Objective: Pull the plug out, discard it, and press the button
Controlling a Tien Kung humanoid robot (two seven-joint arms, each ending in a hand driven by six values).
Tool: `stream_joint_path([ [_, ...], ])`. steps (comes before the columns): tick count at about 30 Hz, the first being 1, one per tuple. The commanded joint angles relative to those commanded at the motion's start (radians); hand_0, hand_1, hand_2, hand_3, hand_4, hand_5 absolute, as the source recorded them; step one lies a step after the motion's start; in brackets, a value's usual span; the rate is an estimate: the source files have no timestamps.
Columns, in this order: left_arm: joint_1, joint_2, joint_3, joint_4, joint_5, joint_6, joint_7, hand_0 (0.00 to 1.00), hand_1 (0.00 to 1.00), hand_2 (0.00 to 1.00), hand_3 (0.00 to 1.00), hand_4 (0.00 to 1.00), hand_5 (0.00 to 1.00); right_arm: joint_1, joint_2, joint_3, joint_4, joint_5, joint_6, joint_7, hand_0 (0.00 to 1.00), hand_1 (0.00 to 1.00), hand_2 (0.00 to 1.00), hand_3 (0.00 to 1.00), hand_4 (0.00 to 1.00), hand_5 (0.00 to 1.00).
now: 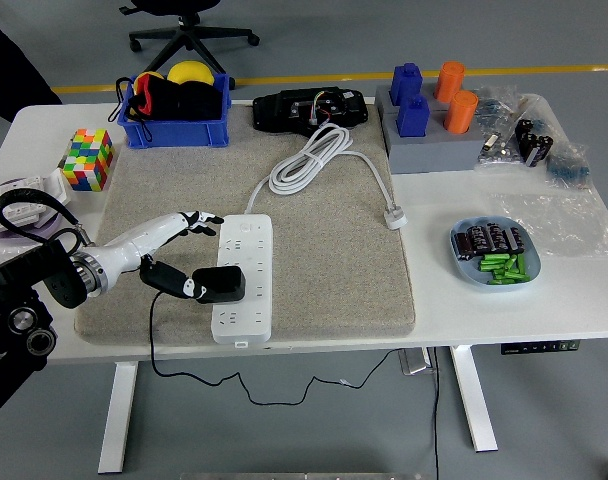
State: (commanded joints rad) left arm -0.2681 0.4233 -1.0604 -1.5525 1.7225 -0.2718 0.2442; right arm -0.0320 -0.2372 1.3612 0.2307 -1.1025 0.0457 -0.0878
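Plug (pixel 222 284), a black adapter block with a thin black cord running off the near edge of the worktop (pixel 504 310), sits in the white power strip (pixel 243 279) toward its near end. The strip lies lengthwise on a grey mat (pixel 324 280), its own white cable (pixel 314 160) coiled beyond it and ending in a loose white connector (pixel 395 216). The left hand (pixel 179 255) reaches in from the left and is open at the plug: the thumb lies against its left side and the white fingers (pixel 199 224) extend over the strip just beyond it. A blue bin (pixel 174 133), a coloured cube (pixel 88 158) and a blue dish (pixel 462 268) stand around the mat.
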Motion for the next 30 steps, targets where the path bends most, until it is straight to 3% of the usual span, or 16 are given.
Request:
stream_joint_path([
  [4,-0.002,-0.006,0.016,0.01,0.008,0.011,-0.009,0.863,0.872,0.836,0.899,0.998,0.077,0.0,0.0,0.0,0.0,0.0,0.0,0.0,0.733,0.678,0.662,0.635,0.745,0.595],
  [5,-0.003,-0.008,0.022,0.015,0.014,0.014,-0.012,0.834,0.811,0.745,0.836,0.998,0.002,0.0,0.0,0.0,0.001,0.0,0.0,0.0,0.733,0.679,0.662,0.635,0.745,0.596],
  [10,-0.006,-0.017,0.041,0.041,0.026,0.02,-0.013,0.834,0.811,0.745,0.836,0.998,0.002,0.001,0.0,-0.001,0.002,0.0,0.0,0.001,0.733,0.679,0.662,0.635,0.745,0.596],
  [11,-0.006,-0.018,0.045,0.044,0.027,0.025,-0.015,0.817,0.773,0.704,0.789,0.998,0.002,0.002,0.0,-0.001,0.001,-0.001,0.0,0.001,0.733,0.679,0.662,0.635,0.745,0.596],
  [16,-0.014,-0.021,0.067,0.057,0.011,0.056,-0.038,0.817,0.773,0.704,0.789,0.998,0.002,0.003,-0.002,-0.005,0.0,0.001,-0.001,0.001,0.733,0.679,0.662,0.635,0.745,0.596],
  [17,-0.015,-0.022,0.069,0.06,0.007,0.059,-0.043,0.722,0.669,0.619,0.747,0.985,0.002,0.004,-0.002,-0.006,0.0,0.001,0.0,0.001,0.733,0.679,0.662,0.635,0.745,0.596],
  [22,-0.02,-0.022,0.085,0.082,-0.009,0.075,-0.055,0.722,0.669,0.619,0.747,0.985,0.002,0.004,-0.007,-0.01,0.001,0.002,-0.001,0.002,0.733,0.679,0.662,0.635,0.745,0.596],
  [23,-0.022,-0.021,0.089,0.086,-0.011,0.082,-0.059,0.541,0.543,0.533,0.611,0.892,0.002,0.003,-0.008,-0.011,0.0,0.003,-0.001,0.002,0.733,0.678,0.662,0.635,0.744,0.596],
  [28,-0.027,-0.025,0.102,0.104,-0.03,0.117,-0.091,0.541,0.543,0.533,0.611,0.892,0.002,0.003,-0.01,-0.019,0.0,0.005,-0.001,0.002,0.733,0.678,0.662,0.635,0.744,0.596],
  [29,-0.028,-0.026,0.104,0.109,-0.04,0.124,-0.102,0.447,0.46,0.48,0.573,0.809,0.002,0.003,-0.011,-0.021,0.0,0.006,0.0,0.002,0.733,0.678,0.661,0.634,0.744,0.596],
  [30,-0.028,-0.026,0.106,0.115,-0.055,0.133,-0.115,0.447,0.46,0.48,0.573,0.809,0.002,0.003,-0.011,-0.024,0.0,0.007,0.0,0.002,0.733,0.678,0.661,0.634,0.744,0.596],
])
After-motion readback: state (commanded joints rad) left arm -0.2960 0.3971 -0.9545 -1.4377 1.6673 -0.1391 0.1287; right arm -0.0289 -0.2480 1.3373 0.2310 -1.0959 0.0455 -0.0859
